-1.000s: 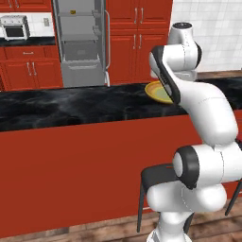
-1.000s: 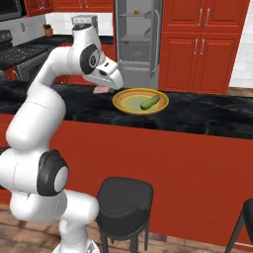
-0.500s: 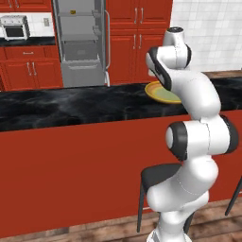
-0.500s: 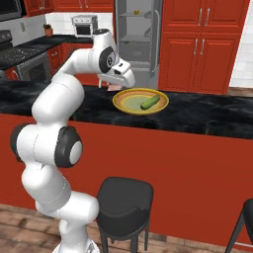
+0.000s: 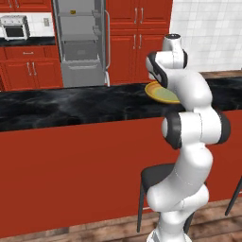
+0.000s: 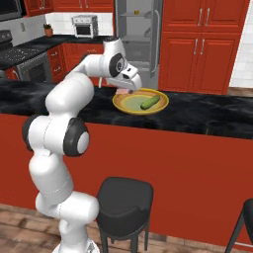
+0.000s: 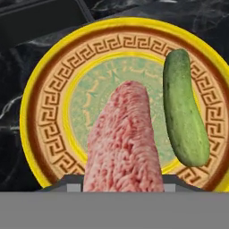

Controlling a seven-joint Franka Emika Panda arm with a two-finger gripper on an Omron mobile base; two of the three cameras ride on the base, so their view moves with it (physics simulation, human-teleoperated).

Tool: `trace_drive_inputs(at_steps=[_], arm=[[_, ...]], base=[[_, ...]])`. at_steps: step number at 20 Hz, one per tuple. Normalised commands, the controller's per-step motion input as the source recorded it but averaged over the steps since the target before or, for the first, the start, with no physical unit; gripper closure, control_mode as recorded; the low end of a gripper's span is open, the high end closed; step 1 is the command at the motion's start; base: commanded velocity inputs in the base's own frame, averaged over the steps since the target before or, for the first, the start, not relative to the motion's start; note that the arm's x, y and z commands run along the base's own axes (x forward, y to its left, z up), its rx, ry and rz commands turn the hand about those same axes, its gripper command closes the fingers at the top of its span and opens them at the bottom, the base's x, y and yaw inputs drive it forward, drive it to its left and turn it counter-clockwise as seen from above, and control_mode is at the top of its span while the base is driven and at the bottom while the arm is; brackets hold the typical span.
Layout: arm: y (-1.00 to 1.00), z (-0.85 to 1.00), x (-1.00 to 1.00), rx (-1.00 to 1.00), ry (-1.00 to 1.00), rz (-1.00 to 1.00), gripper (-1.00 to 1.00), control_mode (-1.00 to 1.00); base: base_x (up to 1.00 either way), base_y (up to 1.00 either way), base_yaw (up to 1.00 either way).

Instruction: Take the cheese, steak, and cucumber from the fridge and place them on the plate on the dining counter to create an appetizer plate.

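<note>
White glossy arm [image 6: 64,113], rounded segments, dark grey joint rings; black cap on top joint; white hand [image 6: 129,85].

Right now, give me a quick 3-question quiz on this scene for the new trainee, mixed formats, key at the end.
1. True or false: the cucumber already lies on the plate.
2. Multiple choice: what does the gripper hold? A) the cheese B) the steak C) nothing
3. Short answer: in what state is the fridge behind the dining counter?

Key
1. True; it lies along one side of the plate's patterned rim.
2. B; the pinkish slab sticks out from the gripper over the plate's middle.
3. Open, with its shelves and a drawer showing.
</note>
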Motion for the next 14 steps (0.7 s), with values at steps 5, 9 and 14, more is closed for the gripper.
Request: trace_drive_inputs(at_steps=[5,9,14], arm=[[-0.26,-0.28,0.15,-0.02,0.0,0.0,1.0,-1.0],[-0.18,-0.29,0.31,-0.02,0.0,0.0,1.0,-1.0],[-0.06,-0.28,0.24,-0.03,0.0,0.0,1.0,-1.0]], base=[[0.0,0.0,0.0],[0.0,0.0,0.0],[0.0,0.0,0.0]])
